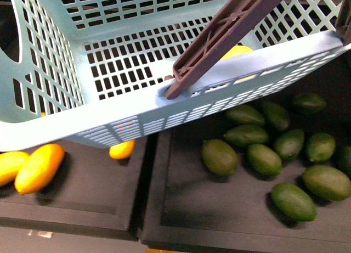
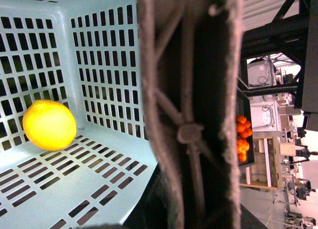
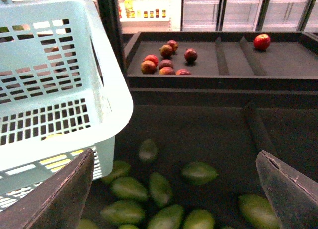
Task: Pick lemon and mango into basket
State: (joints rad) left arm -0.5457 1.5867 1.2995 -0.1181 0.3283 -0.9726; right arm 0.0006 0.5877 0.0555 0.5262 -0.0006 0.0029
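Fingers [image 3: 64, 194] on your right arm gape wide, empty; the small bright-yellow lemon [image 2: 49, 124] lies inside the light teal slotted plastic basket [image 1: 66, 127], so next reach for the elongated orange-yellow mango [image 1: 38, 168] at eight o'clock; left fingers grip the basket's handle.

Basket [image 1: 109, 121]: teal moulded plastic, smooth, faint sheen on rim. Handle [image 2: 189, 114]: brown plastic, ribbed, matt, looks grainy to me up close. Lemon [image 2: 49, 124]: smooth skin, soft gloss. Mango [image 1: 39, 168]: smooth, waxy sheen. Green fruits [image 1: 219, 157]: smooth skin, dull shine. Trays [image 1: 98, 203] under them: black, matt, I can't tell material. Right claw [image 3: 175, 152] fingers [image 3: 59, 199]: dark, matt, pale scuffed edges. Red fruits [image 3: 262, 41]: glossy as I see them.
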